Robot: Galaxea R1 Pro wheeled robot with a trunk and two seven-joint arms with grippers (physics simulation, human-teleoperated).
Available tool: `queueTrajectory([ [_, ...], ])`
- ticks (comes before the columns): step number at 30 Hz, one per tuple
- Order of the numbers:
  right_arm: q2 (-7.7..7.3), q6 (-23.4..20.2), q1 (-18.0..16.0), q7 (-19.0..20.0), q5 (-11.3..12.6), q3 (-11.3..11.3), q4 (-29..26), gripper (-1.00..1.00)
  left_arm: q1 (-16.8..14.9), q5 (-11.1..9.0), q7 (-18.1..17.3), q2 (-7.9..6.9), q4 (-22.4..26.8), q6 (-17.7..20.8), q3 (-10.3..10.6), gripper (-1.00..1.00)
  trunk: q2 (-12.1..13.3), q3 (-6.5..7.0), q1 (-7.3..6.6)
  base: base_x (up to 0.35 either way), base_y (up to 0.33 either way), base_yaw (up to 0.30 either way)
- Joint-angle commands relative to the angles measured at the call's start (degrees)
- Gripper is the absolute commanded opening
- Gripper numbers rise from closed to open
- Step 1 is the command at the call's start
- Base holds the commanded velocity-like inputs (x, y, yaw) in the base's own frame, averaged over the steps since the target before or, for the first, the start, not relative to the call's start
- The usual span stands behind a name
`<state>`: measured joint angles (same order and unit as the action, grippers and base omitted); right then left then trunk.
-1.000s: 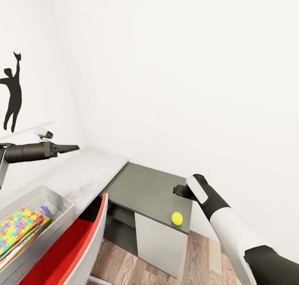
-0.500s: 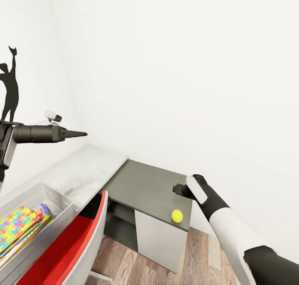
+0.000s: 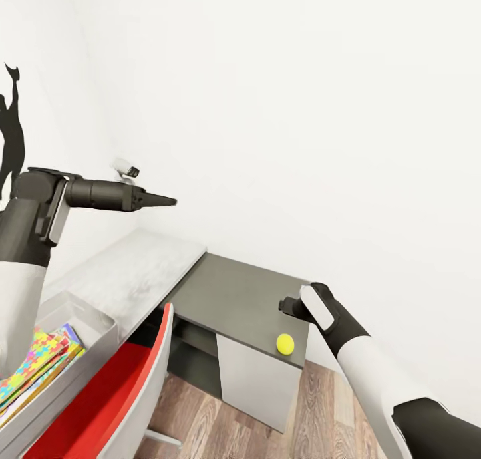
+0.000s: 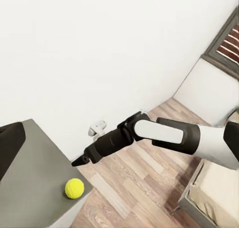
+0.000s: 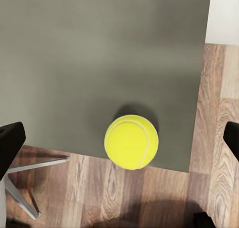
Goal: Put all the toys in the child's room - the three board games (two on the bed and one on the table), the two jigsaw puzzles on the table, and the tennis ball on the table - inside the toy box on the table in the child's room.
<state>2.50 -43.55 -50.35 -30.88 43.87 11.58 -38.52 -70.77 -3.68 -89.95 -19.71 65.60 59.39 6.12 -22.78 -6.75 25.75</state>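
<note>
Since the earlier frames the left arm has been raised and swung rightward, so that the left gripper [image 3: 167, 201] is now held high above the pale part of the table [image 3: 133, 278], its tip nearer the corner of the walls; the right arm has stayed where it was, and the ball has not shifted on the table. The fingers of the left gripper are spread wide open with nothing between them. The right gripper [image 3: 288, 307] is poised above the dark end of the table, and in its wrist view its fingers [image 5: 11, 143] are spread wide at either edge of the picture, released and empty, with the ball [image 5: 131, 142] lying between and below them. The ball [image 3: 285, 344] rests near the front edge of the dark tabletop, close to the corner, untouched by either gripper. In the head view the toy box [image 3: 80, 325] is seen at the left on the pale tabletop, and flat toys are already stacked inside it, a jigsaw puzzle [image 3: 30, 362] uppermost with other coloured edges showing beneath; how many items lie in the stack cannot be told. As far as can be judged, the flat toys have been largely put away and the ball is what is left: it is yet to be grasped, carried across and dropped into the toy box.
</note>
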Motion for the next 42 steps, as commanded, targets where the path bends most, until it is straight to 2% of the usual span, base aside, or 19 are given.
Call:
queueTrajectory([
  [1,-0.05,0.04,-0.03,-0.59,0.61,0.2,-0.06,1.0,-0.7,-0.23,-0.05,0.25,-0.05,0.61,0.34,1.0,-0.14,-0.23,0.04,0.0,0.0,0.0],
  [5,0.02,0.95,0.04,-0.59,0.6,0.24,-0.06,1.0,-3.52,-0.17,-0.05,2.51,-0.27,0.61,0.83,1.0,-0.14,-0.61,0.04,0.0,0.0,0.0],
  [9,0.11,1.51,0.07,-0.59,0.57,0.27,-0.07,1.0,-5.12,0.1,-0.05,5.84,-0.35,0.61,1.55,1.0,-0.14,-0.99,0.04,0.0,0.0,0.0],
  [14,0.18,1.64,0.07,-0.58,0.54,0.3,-0.13,1.0,-6.44,1.11,-0.05,7.48,-0.37,0.61,3.12,1.0,-0.14,-1.46,0.04,0.0,0.0,0.0],
  [18,0.21,1.69,0.07,-0.59,0.36,0.83,-0.14,1.0,-7.0,1.66,-0.05,7.98,-0.43,0.61,4.09,1.0,-0.14,-1.84,0.04,0.0,0.0,0.0],
  [25,0.25,1.77,0.07,-0.59,-0.18,2.82,-0.15,1.0,-7.24,1.89,-0.05,7.8,-0.48,0.61,4.61,1.0,-0.14,-2.5,0.04,0.0,0.0,0.0],
  [42,0.33,1.24,0.07,-0.71,-0.11,3.39,-0.07,1.0,-7.28,1.92,-0.05,7.68,-0.52,0.61,4.92,1.0,-0.14,-4.1,0.04,0.0,0.0,0.0],
])
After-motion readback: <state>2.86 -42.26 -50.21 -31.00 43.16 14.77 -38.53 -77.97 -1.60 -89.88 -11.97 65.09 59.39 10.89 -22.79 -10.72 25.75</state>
